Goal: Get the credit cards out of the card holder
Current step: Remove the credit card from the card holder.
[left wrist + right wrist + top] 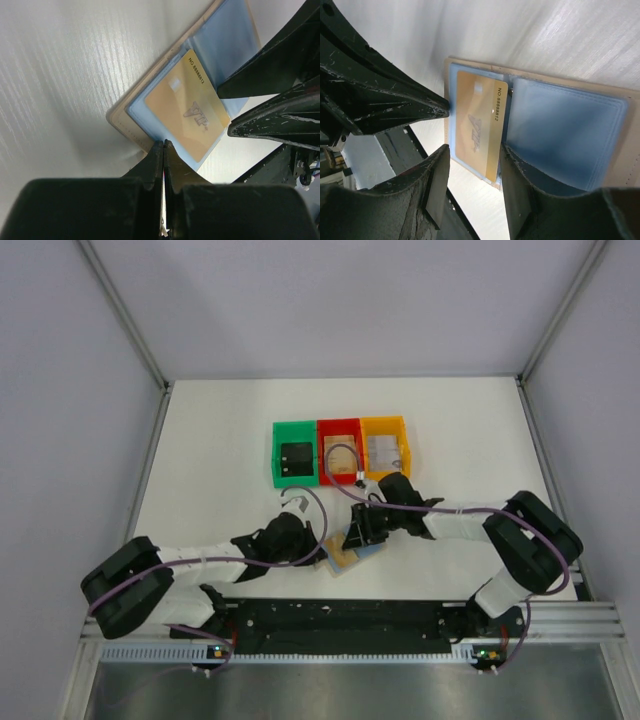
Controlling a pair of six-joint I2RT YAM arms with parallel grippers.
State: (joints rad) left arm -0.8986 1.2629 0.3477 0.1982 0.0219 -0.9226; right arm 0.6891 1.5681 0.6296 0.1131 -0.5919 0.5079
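Near table (200,440) edge: card holder (227,45) open, blue inside, gold card (187,112).

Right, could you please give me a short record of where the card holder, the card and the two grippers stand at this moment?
card holder: lying open on the table, tan rim, two light blue panels
card: gold, lying on one blue panel; no card shows on the other
left gripper: shut, tips at the holder's edge beside the card
right gripper: jaws apart, one finger on each side of the card
bins: green bin, red bin, orange bin, side by side beyond the holder
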